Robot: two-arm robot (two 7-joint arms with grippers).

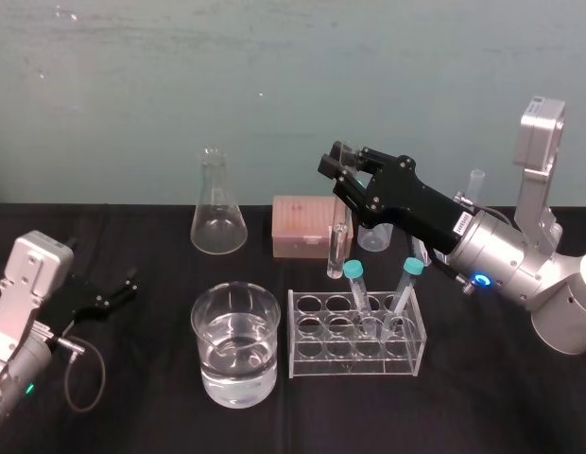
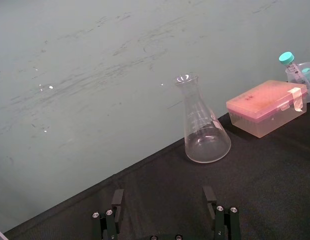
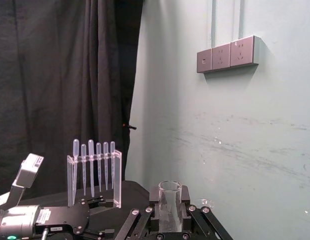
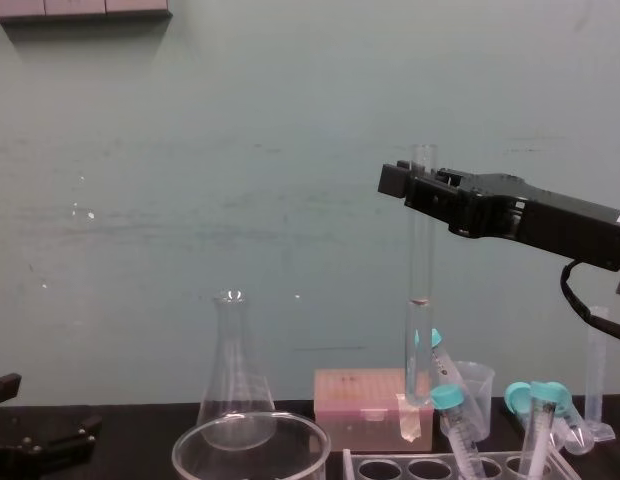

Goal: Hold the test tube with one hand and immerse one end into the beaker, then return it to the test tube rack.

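Test tube is clamped upright by the right gripper
The beaker rim may be struck if lowered off-centre; left gripper is parked, jaws apart.

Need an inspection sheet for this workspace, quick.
Surface: black-clothed table.
Job's things: test tube held upright in the air, behind the test tube rack; beaker part-filled with clear liquid, left of the rack.
Clutter: flask, pink box, two teal-capped tubes in the rack, small plastic cup.
Pincers: right pincer shut on the test tube; left pincer open, parked low at the table's left.
Cables: loose cable loop beside the left arm.
Surroundings: teal wall; dark curtain, wall sockets, pipette stand.
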